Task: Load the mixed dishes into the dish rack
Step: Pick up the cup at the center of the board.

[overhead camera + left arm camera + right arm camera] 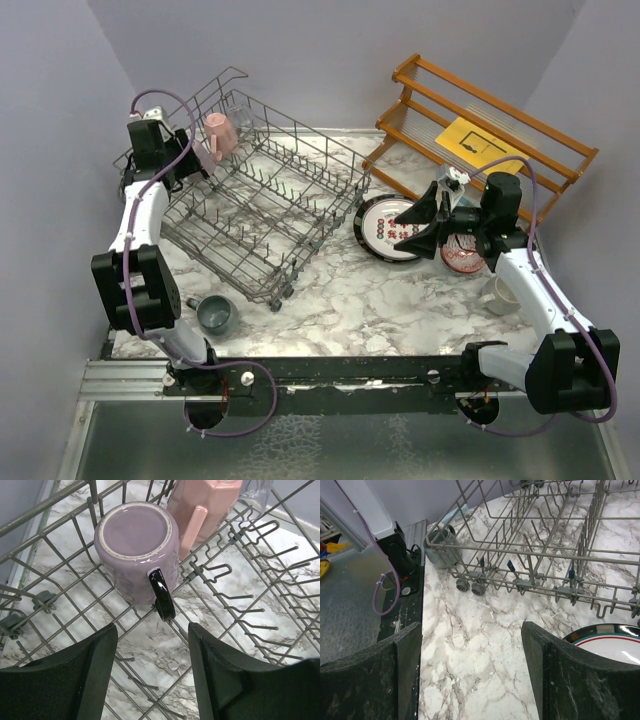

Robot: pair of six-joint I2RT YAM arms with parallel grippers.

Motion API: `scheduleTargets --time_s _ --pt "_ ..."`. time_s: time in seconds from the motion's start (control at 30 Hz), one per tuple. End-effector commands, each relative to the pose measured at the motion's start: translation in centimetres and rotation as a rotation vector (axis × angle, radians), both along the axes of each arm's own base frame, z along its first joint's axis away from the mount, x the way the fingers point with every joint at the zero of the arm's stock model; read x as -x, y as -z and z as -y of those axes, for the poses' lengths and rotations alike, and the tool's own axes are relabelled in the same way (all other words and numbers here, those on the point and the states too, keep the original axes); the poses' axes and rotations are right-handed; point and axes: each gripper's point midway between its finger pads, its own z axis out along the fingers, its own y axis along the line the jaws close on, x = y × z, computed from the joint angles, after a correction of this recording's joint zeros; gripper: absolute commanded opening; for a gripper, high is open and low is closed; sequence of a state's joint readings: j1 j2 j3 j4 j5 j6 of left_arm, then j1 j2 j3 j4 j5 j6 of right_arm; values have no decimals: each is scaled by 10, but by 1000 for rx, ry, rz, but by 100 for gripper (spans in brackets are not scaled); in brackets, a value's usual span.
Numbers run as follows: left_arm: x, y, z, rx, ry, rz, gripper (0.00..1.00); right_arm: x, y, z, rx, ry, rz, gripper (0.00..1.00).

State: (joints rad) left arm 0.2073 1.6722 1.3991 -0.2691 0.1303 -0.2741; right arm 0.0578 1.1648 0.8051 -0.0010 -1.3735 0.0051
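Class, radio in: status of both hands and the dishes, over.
Left hand open, clear of upturned mauve mug in rack. Right hand open, empty, near plate. Nothing blocking.

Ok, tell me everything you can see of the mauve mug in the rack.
The mauve mug stands upside down in the dish rack, base up, on the wire floor. It looks like glossy glazed ceramic, with a paler unglazed ring around the foot. Its handle is dark and shiny, pointing toward the left gripper, whose open fingers are clear of it. The pink mug sits close beside it; whether they touch is unclear.
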Motion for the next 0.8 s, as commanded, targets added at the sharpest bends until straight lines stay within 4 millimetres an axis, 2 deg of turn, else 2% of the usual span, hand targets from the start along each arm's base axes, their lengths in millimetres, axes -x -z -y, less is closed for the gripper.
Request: scheduleTargets --time_s 0.0,0.17,0.37,0.4,0.6,0.77 --pt "13 -40 6 -6 8 122 61 -1 -13 1 1 6 44 80" --pt "42 -65 24 51 33 225 64 2 -13 1 -2 -6 49 80" --pt "95 -87 42 129 13 335 86 8 -16 0 -12 -38 52 80" --pt "104 -89 47 149 19 350 87 9 -16 0 -14 -46 54 80" --pt "152 -102 85 311 105 367 87 19 -19 -1 -30 -102 73 80" --pt "176 -107 108 436 155 332 86 33 -20 -3 -53 -191 121 80"
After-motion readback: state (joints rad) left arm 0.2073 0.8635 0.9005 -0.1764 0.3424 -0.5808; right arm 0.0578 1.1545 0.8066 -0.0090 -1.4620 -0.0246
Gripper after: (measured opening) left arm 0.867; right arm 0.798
